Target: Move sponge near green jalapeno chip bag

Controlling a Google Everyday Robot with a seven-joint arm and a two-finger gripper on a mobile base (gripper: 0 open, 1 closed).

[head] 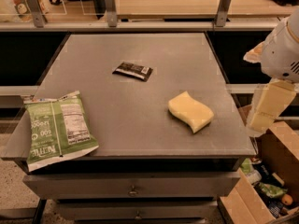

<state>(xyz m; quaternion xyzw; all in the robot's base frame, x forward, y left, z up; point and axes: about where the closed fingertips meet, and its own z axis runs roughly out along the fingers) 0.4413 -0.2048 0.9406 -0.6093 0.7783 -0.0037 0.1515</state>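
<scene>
Nearest the camera, the drawers (133,185) under the table (140,45) are facing forward, and a cardboard box (282,146) of odds and ends is sitting on the floor at the lower right. On the table's front-left corner the green jalapeno chip bag (58,132) is lying flat, its lower edge hanging slightly over the front lip. Further in and to the right, the sponge (190,112) is resting flat on the bare surface, well apart from the bag and touching nothing. The gripper (267,107) is hanging off the table's right edge, beside the sponge but not over it and holding nothing; it is spread wide open. Beyond the sponge, toward the middle of the table, a small black packet (133,70) is lying on its own. The sponge is looking light, soft and springy, so it is likely to squash under a pinch rather than slip; taking it from above across its narrower waist, between the wavy long sides, is looking like the safest hold, and a firm squeeze should be doing no harm.
</scene>
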